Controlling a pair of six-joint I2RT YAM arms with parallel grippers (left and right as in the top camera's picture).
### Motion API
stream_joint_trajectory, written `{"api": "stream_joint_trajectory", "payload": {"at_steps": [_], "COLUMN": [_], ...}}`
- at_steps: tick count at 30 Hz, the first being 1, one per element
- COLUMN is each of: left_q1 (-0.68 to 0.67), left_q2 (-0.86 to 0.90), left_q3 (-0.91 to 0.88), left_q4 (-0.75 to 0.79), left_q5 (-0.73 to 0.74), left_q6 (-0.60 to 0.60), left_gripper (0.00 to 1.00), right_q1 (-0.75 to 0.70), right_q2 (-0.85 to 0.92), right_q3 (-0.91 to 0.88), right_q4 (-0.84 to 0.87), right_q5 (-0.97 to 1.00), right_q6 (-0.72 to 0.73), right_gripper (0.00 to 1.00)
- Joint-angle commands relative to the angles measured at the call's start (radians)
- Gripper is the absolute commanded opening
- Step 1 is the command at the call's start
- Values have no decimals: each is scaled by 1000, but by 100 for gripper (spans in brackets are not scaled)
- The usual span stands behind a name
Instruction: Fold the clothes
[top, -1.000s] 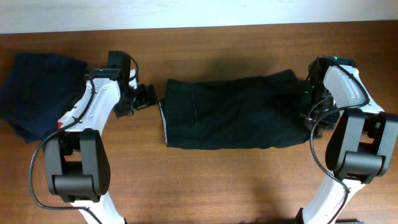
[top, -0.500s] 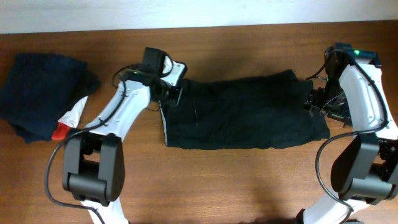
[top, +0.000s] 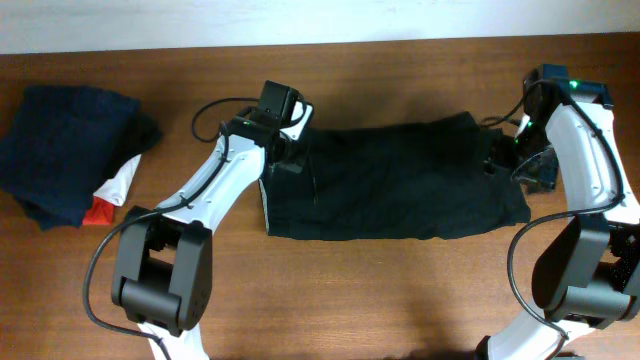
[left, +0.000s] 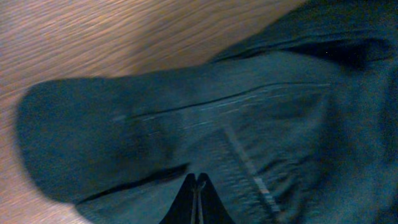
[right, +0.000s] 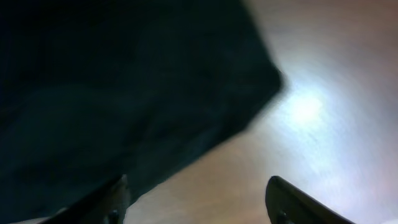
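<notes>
**A:** How does the overhead view look?

**B:** Bright, even and sharp. Only faint, soft shadows fall on the wooden table (top: 400, 290), with no glare. The black garment (top: 390, 180) swallows most detail.

**A:** And the wrist cameras?

**B:** The left wrist view is a little soft, with the wood smeared at upper left. The right wrist view is dim and badly blurred — one white glare patch on the table, the fingers (right: 289, 202) mere dark smudges.
</notes>
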Motion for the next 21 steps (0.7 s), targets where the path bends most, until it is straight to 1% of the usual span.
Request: {"api": "stream_joint_trajectory", "payload": {"at_steps": [1,2,3,5,9,12,13,15,17,19,21], "left_q1": [-38,-50,-59,-76,-81,-72,-66,-32,20,76,115], "left_q2": [20,34,46,70,116,151,160,191,208,212,211], "left_q3": [22,22,22,22,22,38,51,98,143,191,247], "left_q4": [29,43,57,90,244,380,398,443,452,422,319], "left_q5": [101,102,102,105,105,92,71,-15,-30,13,89], "left_q6": [35,34,34,34,29,-18,-37,-126,-224,-296,-303], "left_gripper": [1,0,1,0,1,0,1,1,1,1,0], "right_q1": [4,10,15,24,49,55,55,55,56,57,57], "right_q2": [-8,-8,-8,-8,-8,-8,-8,-8,-8,-8,-8], "right_q3": [6,6,5,5,5,5,5,5,5,5,5], "right_q4": [23,23,22,22,21,18,15,11,13,25,42], "right_q5": [-236,-235,-235,-236,-234,-235,-235,-236,-236,-240,-240], "right_q6": [-174,-175,-175,-186,-193,-193,-193,-192,-193,-193,-193], "right_gripper": [61,57,56,56,56,56,56,56,56,56,56]}}
